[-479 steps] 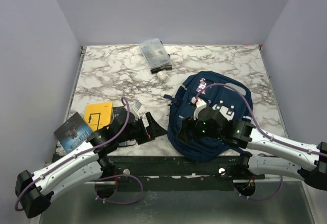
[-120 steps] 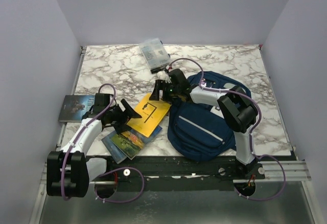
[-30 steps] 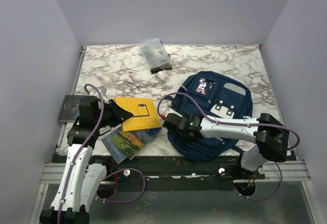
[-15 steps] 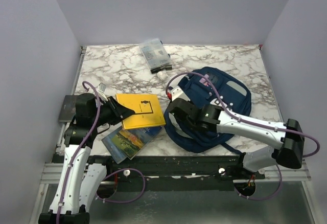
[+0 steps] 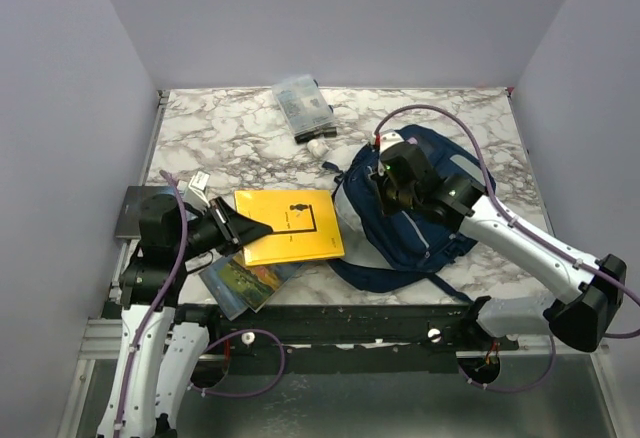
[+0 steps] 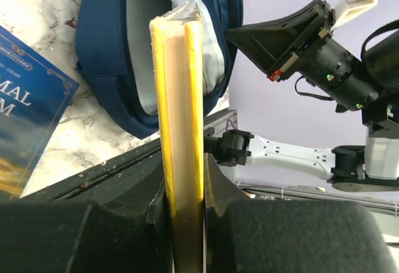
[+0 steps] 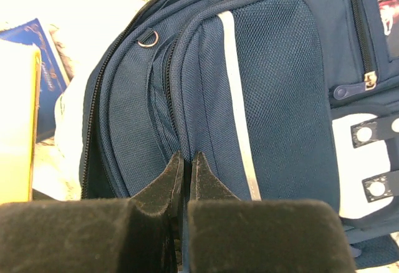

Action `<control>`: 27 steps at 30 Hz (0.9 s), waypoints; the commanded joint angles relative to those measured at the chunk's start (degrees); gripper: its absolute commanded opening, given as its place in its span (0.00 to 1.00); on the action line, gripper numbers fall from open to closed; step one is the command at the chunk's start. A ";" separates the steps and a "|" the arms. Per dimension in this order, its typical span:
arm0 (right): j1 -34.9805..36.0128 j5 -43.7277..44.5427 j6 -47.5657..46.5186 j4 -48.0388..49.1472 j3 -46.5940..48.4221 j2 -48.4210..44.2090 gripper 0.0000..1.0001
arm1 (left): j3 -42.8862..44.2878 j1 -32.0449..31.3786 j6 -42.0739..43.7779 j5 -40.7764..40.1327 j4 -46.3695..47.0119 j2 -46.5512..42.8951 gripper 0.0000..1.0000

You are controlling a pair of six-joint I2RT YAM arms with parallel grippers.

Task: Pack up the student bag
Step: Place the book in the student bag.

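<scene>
The navy student bag [image 5: 430, 220] lies right of centre. Its upper side is pulled up, so its mouth gapes to the left. My right gripper [image 5: 390, 190] is shut on a fold of the bag's fabric by the zip [image 7: 187, 158]. My left gripper [image 5: 240, 230] is shut on the near edge of a yellow book [image 5: 295, 225] and holds it flat well above the table. The book's far edge points at the bag's mouth. In the left wrist view the yellow book [image 6: 181, 92] stands edge-on before the bag's pale lining [image 6: 187, 48].
A clear plastic pouch [image 5: 303, 106] and a small white object [image 5: 318, 145] lie at the back. A dark book [image 5: 132, 212] sits at the left edge. A landscape-cover book [image 5: 245, 278] and a blue book [image 6: 25, 117] lie under the yellow one, near the table's front edge.
My right gripper has shut on the bag's fabric and lifted it up and back, which opened the mouth. My left gripper has carried the yellow book to the right, toward the bag.
</scene>
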 commanded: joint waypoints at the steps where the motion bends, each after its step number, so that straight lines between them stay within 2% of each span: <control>1: -3.10 -6.39 5.61 3.54 5.98 -2.44 0.01 | -3.09 -0.32 -7.62 1.86 3.34 -4.55 0.00; 6: -9.31 -16.11 10.78 4.06 8.58 -3.76 0.01 | -5.98 -0.42 -9.68 1.04 5.06 -6.61 0.00; 10: -11.13 -20.81 15.94 4.75 10.40 -2.95 0.00 | -7.34 -1.24 -12.47 0.50 8.78 -6.29 0.00; 13: -12.35 -24.00 18.63 5.67 10.63 -2.84 0.00 | -7.26 -3.87 -14.40 -3.01 11.91 -5.35 0.00; 17: -14.24 -26.87 22.77 6.05 10.34 -3.30 0.00 | -8.38 -11.72 -18.97 -10.10 18.22 -2.08 0.00; 20: -15.64 -29.43 26.97 7.61 9.18 -4.77 0.00 | -9.33 -20.52 -21.28 -20.58 22.68 0.76 0.00; 27: -15.83 -32.00 29.99 9.11 8.92 -5.67 0.00 | -13.59 -36.58 -26.73 -39.49 46.36 14.20 0.00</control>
